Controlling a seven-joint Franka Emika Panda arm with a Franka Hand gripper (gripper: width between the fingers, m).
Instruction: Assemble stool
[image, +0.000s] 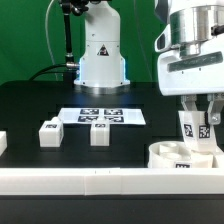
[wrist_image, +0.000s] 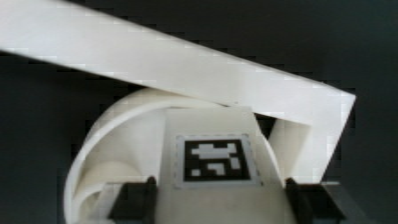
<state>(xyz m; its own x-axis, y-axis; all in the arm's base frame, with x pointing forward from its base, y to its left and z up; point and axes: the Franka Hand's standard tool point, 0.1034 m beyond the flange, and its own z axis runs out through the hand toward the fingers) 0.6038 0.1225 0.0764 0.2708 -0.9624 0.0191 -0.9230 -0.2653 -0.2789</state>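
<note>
Two loose legs sit on the black table (image: 30, 100) toward the exterior view's left: the left leg (image: 49, 132) and the middle leg (image: 99, 133), well apart. Behind them lies the flat marker board (image: 100, 116). A long white rail (image: 90, 181) runs along the front. On the exterior view's right the arm (image: 195, 60) hangs straight down, with its claw (image: 198, 125) pointing at the table. The claw pinches the third leg (image: 192, 128) by its sides and holds it upright, tag facing out. This leg is right over the round seat (image: 158, 155), near its right part. I cannot tell if they touch. In the wrist view the fingers (wrist_image: 128, 203) press on both sides of the third leg.
</note>
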